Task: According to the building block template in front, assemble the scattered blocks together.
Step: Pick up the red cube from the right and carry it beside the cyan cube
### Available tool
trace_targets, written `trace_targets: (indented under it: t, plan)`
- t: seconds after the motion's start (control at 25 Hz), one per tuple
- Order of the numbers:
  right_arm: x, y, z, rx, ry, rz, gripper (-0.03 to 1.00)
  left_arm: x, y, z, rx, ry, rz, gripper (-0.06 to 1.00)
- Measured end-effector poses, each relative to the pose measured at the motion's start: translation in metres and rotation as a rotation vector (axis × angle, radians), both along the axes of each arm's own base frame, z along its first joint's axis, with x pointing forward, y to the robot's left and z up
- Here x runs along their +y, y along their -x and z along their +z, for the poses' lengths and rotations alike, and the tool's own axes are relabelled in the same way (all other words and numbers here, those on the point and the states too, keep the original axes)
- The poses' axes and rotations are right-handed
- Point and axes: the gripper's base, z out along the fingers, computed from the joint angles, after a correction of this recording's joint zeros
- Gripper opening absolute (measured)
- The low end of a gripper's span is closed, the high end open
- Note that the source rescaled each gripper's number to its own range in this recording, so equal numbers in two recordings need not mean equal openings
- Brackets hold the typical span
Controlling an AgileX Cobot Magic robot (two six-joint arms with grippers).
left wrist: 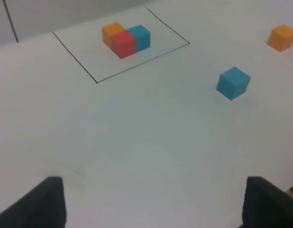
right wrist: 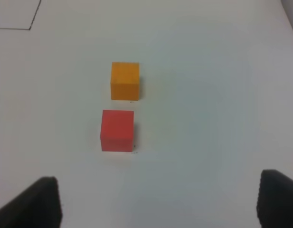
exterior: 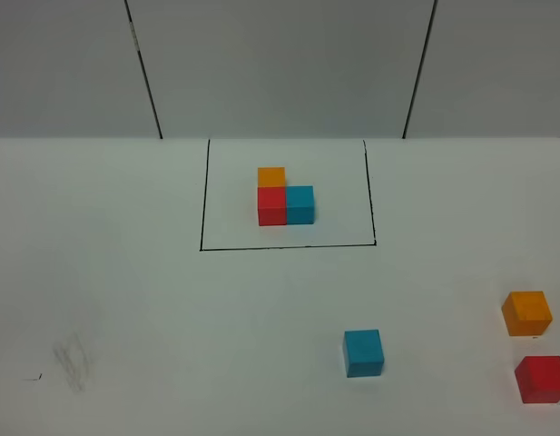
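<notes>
1. We've got the template (exterior: 286, 202) framed at the table's (exterior: 125, 291) far middle.
2. Nearer us sits the blue cube (exterior: 363, 352); orange cube (exterior: 526, 313) and red cube (exterior: 542, 379) off right.
3. Both left jaws and right jaws spread wide, gripping nothing.

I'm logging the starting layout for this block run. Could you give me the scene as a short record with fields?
template: L-shaped trio, orange behind red, cyan right of red, inside black outline
cyan cube: loose, alone, nearer than the outline
orange cube: loose, far right
red cube: loose, just nearer than orange cube, not touching
left gripper: open, empty
right gripper: open, empty, facing orange and red cubes
</notes>
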Motion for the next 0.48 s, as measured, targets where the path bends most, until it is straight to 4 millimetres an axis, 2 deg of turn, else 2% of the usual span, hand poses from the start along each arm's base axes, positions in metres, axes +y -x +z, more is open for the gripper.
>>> trace_targets:
  t: [0.2, 0.48]
  plan:
    - [0.000, 0.000, 0.000, 0.000, 0.000, 0.000, 0.77, -0.005, -0.006, -0.022, 0.077, -0.030, -0.012, 1.00]
    - [0.000, 0.000, 0.000, 0.000, 0.000, 0.000, 0.77, -0.006, -0.006, -0.027, 0.104, -0.040, -0.012, 1.00]
